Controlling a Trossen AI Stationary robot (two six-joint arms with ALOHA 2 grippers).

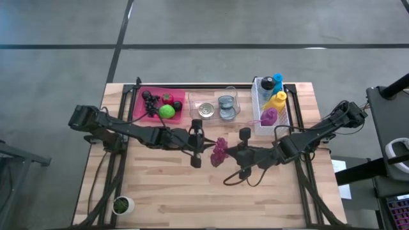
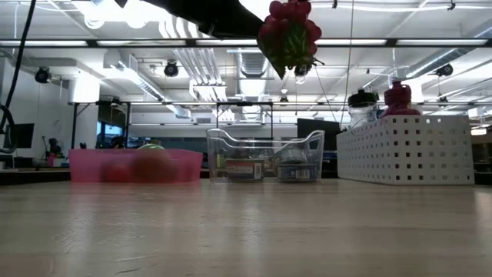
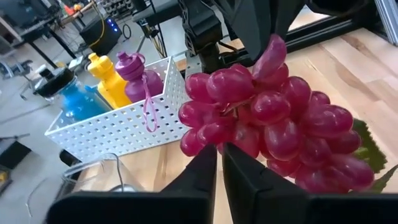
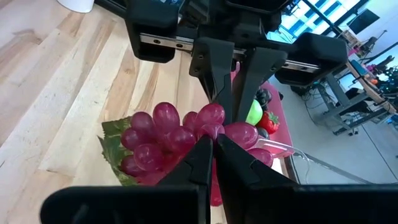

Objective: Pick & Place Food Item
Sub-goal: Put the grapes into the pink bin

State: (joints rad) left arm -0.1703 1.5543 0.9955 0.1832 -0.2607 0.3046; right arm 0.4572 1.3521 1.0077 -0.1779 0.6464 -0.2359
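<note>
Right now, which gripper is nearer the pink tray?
Left. The left gripper sits just below the pink tray, just starting to let go of the grapes; the right gripper grips them from the far side.

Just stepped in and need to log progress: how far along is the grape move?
Done: the grapes are lifted clear of the table, hanging high in the low view. In hand: the right gripper is shut on the bunch and the left gripper is just starting to let go, mid-table. Left: the left gripper must finish letting go, and the grapes still need setting down.
</note>
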